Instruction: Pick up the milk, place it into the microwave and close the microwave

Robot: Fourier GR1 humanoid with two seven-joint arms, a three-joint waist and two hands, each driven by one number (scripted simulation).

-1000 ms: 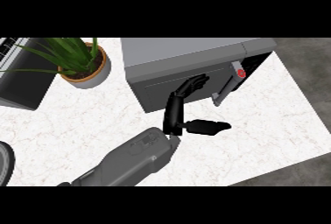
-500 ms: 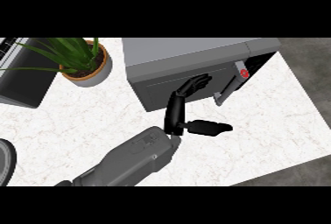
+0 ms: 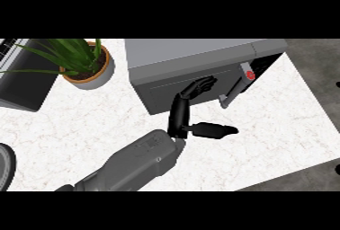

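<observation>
Left hand was open, fingers flat against the microwave door; door nearly shut, dark control panel at microwave's right.

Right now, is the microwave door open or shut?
Nearly shut: the door lies almost flat against the microwave, with the left hand pressing on it. Fully latched or not, cannot tell.

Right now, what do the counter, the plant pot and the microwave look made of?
The counter looks like white marble, faintly veined. The pot looks like ceramic or plastic, light grey with an orange-brown rim. The microwave is flat grey, painted metal or plastic; cannot tell which.
</observation>
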